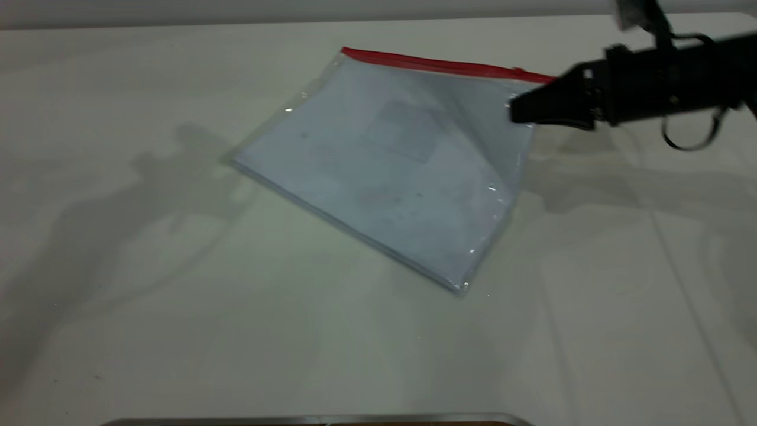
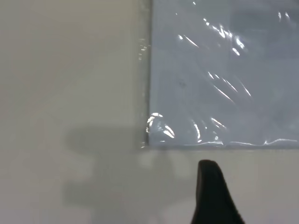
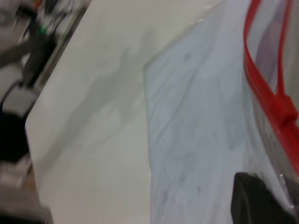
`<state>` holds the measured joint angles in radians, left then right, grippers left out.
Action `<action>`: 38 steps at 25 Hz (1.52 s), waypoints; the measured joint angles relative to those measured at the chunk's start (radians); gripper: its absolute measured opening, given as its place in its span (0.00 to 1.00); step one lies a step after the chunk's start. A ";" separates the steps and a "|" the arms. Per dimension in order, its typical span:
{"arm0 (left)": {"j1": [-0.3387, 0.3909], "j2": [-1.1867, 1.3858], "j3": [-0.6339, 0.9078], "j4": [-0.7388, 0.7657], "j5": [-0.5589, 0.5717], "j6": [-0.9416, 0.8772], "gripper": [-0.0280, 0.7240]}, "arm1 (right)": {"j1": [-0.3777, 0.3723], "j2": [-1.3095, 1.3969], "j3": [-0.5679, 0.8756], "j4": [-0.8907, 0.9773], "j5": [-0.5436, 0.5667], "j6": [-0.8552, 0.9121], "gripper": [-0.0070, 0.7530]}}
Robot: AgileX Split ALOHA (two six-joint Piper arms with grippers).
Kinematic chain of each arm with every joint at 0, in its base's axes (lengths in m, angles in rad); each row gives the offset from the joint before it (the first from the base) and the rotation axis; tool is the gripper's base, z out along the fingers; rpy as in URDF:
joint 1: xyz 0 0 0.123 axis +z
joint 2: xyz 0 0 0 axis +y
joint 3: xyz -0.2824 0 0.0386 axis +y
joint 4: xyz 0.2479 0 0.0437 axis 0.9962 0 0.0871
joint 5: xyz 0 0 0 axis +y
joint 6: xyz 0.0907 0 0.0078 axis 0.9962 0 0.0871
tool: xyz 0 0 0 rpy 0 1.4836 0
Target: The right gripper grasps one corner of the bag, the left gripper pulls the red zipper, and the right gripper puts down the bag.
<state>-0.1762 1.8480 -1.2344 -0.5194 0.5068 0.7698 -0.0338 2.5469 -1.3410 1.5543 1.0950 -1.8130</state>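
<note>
Nearest the camera, a thin metal strip (image 1: 307,419) runs along the bottom edge of the exterior view, mostly cut off. Beyond it the bag (image 1: 390,171) lies on the pale desk (image 1: 177,331), its far right corner lifted off the surface. Its red zipper (image 1: 443,64) runs along the far edge, with the small slider (image 3: 286,109) close to that raised corner. From the right, the right claw (image 1: 520,109) reaches in almost level and is clamped on the corner, cable looping beneath the arm. Only one dark fingertip of the left claw (image 2: 212,193) shows, just beside the bag's near left corner without touching it; I cannot tell how far apart its fingers stand
</note>
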 joint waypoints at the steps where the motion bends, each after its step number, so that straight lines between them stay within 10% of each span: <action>1: -0.006 0.019 0.000 0.001 -0.004 0.018 0.70 | 0.021 0.000 -0.034 -0.028 0.002 0.017 0.05; 16: -0.193 0.165 -0.001 -0.002 -0.101 0.351 0.70 | 0.360 0.000 -0.416 -0.452 -0.062 0.175 0.05; 38: -0.251 0.279 -0.028 -0.211 -0.204 0.463 0.70 | 0.393 0.002 -0.429 -0.427 -0.062 0.141 0.05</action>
<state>-0.4270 2.1266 -1.2619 -0.7306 0.3025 1.2327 0.3592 2.5485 -1.7704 1.1276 1.0334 -1.6717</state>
